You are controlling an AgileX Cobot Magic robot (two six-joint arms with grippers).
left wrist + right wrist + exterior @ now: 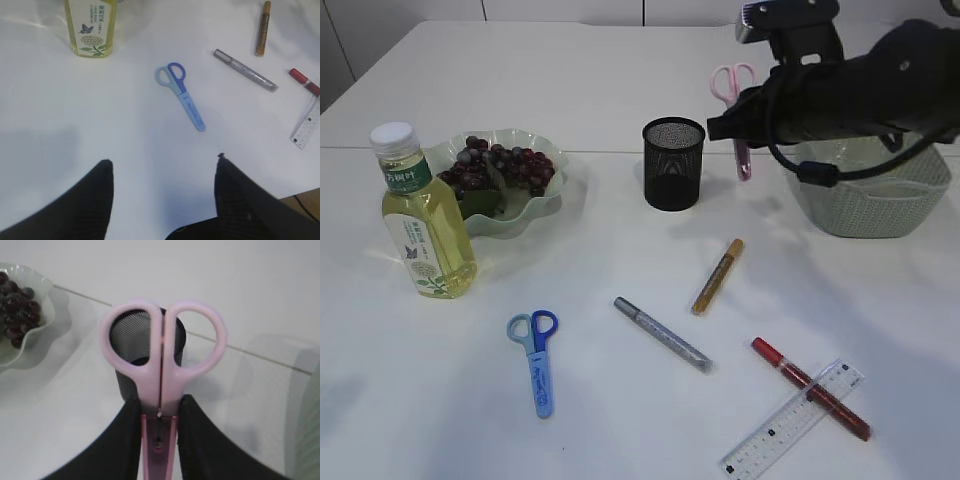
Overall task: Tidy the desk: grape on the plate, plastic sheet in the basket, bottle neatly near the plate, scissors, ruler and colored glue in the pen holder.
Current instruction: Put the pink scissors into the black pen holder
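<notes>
The pink scissors (162,365) hang in the air, clamped at the pivot by the right gripper (159,432), whose jaws are closed narrowly on them just below the handles. Gripped there, the pair stays shut and rides crosswise to the fingers. In the exterior view the handles point up and the blades down, so the tool appears set to go into a cup blades first. It hangs to the right of the pen holder (673,163), not yet over it; the right wrist view looks past the handles to the holder's mesh mouth, which suggests the arm is lining up for the drop.

The left gripper (162,192) hovers well above bare table with its jaws well apart and nothing between them. Ahead of it lie the blue scissors (181,95), flat on the table, probably its next pick.

The grapes (495,168) already sit on the plate (542,205), and the bottle (420,215) stands upright just beside it. The basket (880,205) stands under the right arm. A gold pen (717,276), a silver pen (663,334), a red pen (810,388) and the ruler (790,420), which lies across the red pen, are still on the table.
</notes>
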